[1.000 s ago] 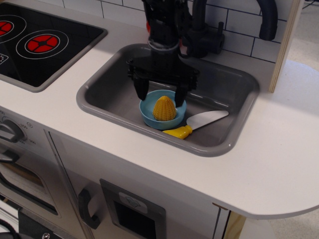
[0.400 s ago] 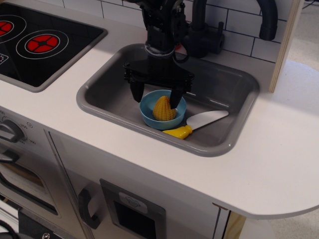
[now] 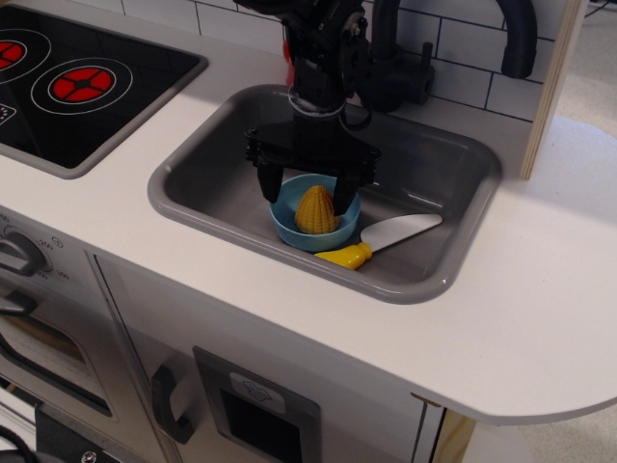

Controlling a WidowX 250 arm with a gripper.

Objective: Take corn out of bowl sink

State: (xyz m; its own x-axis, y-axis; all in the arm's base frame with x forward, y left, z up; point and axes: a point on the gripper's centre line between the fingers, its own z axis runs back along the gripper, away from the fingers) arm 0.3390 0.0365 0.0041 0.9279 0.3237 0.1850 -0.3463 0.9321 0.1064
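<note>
Beside the bowl (image 3: 315, 220) holding corn (image 3: 315, 210) lies a knife (image 3: 381, 240).

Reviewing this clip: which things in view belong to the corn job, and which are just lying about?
Part of the job:
corn, sitting in the bowl
bowl
sink
gripper, open, fingers either side of the corn

Just lying about:
toy knife, in the sink beside the bowl
stovetop
faucet
</note>
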